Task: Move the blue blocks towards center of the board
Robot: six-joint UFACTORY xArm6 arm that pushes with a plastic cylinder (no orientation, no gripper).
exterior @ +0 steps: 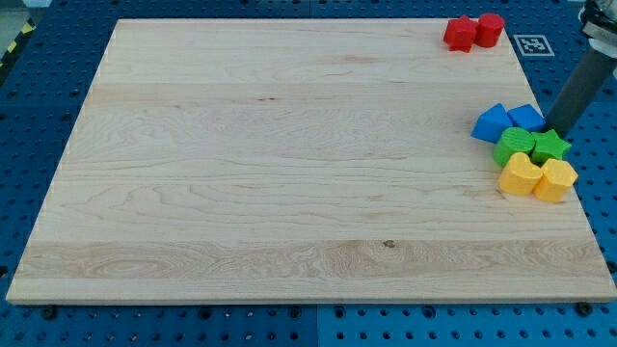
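My tip point(556, 128) is sitting at the right edge of the wooden board point(289, 173), roughly a third of the way down from the top-right corner, with the dark rod rising from it up and to the view's right until it is leaving the picture. The rod is my gripper's fingers, closed together and holding nothing; it is only standing against the blocks. The tip is resting just beside the blue block on the right point(525, 118), at that block's right side, and just above the green star-shaped block point(551, 146). The other blue block point(493, 122), which is looking like a triangular wedge, is lying touching its partner on the left, so both blue blocks are sitting close to the right edge, well apart from the board's centre. Directly below them a second green block point(515, 145) is pressing against the star, and beneath those two yellow blocks point(521, 174) point(555, 179) are lying side by side, the whole cluster packed together. Near the top-right corner two red blocks point(461, 33) point(490, 29) are touching each other, well apart from the cluster.
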